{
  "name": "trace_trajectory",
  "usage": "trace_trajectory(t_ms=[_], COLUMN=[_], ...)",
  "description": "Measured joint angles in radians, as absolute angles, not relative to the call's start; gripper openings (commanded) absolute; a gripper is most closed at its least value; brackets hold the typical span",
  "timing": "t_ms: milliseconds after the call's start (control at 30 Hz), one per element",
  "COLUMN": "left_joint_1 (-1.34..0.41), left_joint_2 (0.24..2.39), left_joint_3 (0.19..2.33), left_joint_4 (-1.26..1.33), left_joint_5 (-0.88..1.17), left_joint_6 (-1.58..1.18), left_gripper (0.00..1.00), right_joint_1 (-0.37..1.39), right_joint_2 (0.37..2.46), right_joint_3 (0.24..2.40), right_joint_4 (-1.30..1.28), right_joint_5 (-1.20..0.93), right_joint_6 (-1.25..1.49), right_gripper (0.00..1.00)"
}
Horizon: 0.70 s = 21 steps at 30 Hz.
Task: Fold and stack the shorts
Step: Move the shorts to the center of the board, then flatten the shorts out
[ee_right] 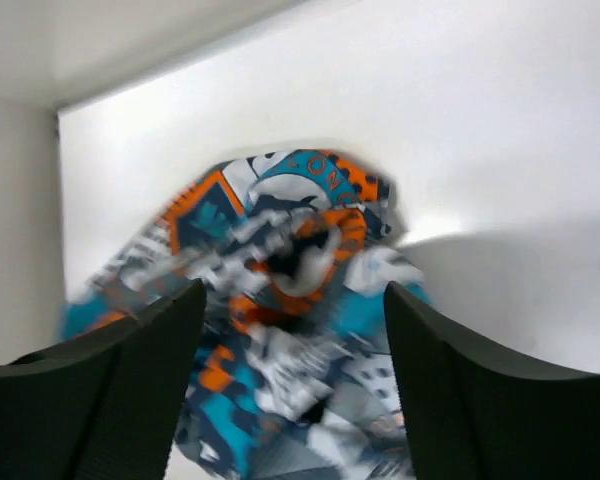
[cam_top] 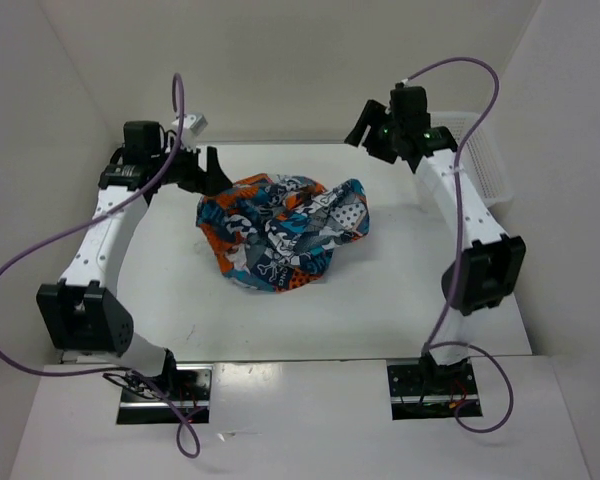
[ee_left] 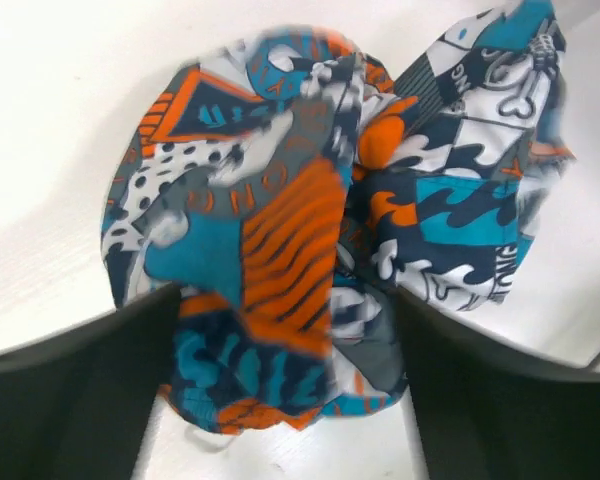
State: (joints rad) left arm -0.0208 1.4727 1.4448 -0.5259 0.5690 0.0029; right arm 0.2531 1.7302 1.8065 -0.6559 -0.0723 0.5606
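We find the shorts lying in a heap on the table, a little behind its middle and between our two arms. Our left gripper sits just beside the heap's rear left edge, while our right gripper hangs behind and to the right of the heap, apart from it. The basket stands at the table's far right edge, right of the right arm.
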Motion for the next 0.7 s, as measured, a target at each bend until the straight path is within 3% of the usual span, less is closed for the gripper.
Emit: trace_trajectory(t_ms=[100, 200, 233, 300, 400, 467, 500, 533, 567, 600, 667, 700], left_joint_1=[-0.020, -0.017, -0.013, -0.006, 0.000, 0.004, 0.003, -0.001, -0.007, -0.017, -0.043, -0.055], left_joint_2=[1.581, 1.563, 1.539, 1.474, 1.369, 1.301, 1.280, 1.264, 1.254, 1.253, 1.262, 1.268], left_joint_3=[1.562, 1.536, 1.510, 1.427, 1.272, 1.145, 1.095, 1.046, 1.002, 0.967, 0.914, 0.892], left_joint_4=[-0.547, -0.552, -0.551, -0.545, -0.541, -0.535, -0.538, -0.539, -0.540, -0.543, -0.545, -0.543], left_joint_5=[0.544, 0.500, 0.492, 0.481, 0.487, 0.503, 0.508, 0.514, 0.518, 0.522, 0.528, 0.529], left_joint_6=[-0.004, -0.004, -0.004, -0.004, -0.005, -0.005, -0.006, -0.005, -0.005, -0.003, -0.005, -0.005], left_gripper=[1.00, 1.00, 1.00, 0.98, 0.84, 0.73, 0.73, 0.79, 0.89, 0.96, 1.00, 1.00], right_joint_1=[0.227, 0.233, 0.238, 0.253, 0.306, 0.353, 0.374, 0.396, 0.414, 0.427, 0.459, 0.476], right_joint_2=[1.826, 1.776, 1.735, 1.650, 1.524, 1.461, 1.435, 1.414, 1.400, 1.393, 1.393, 1.400], right_joint_3=[1.881, 1.758, 1.684, 1.552, 1.371, 1.276, 1.233, 1.193, 1.158, 1.131, 1.090, 1.076], right_joint_4=[-0.642, -0.622, -0.605, -0.601, -0.598, -0.607, -0.604, -0.608, -0.610, -0.612, -0.614, -0.615], right_joint_5=[-0.091, -0.099, -0.105, -0.110, -0.101, -0.094, -0.093, -0.095, -0.098, -0.107, -0.110, -0.113], right_joint_6=[0.556, 0.551, 0.551, 0.548, 0.547, 0.551, 0.556, 0.561, 0.567, 0.579, 0.585, 0.589], right_gripper=[0.83, 0.77, 0.67, 0.59, 0.35, 0.29, 0.31, 0.39, 0.63, 0.69, 0.81, 0.82])
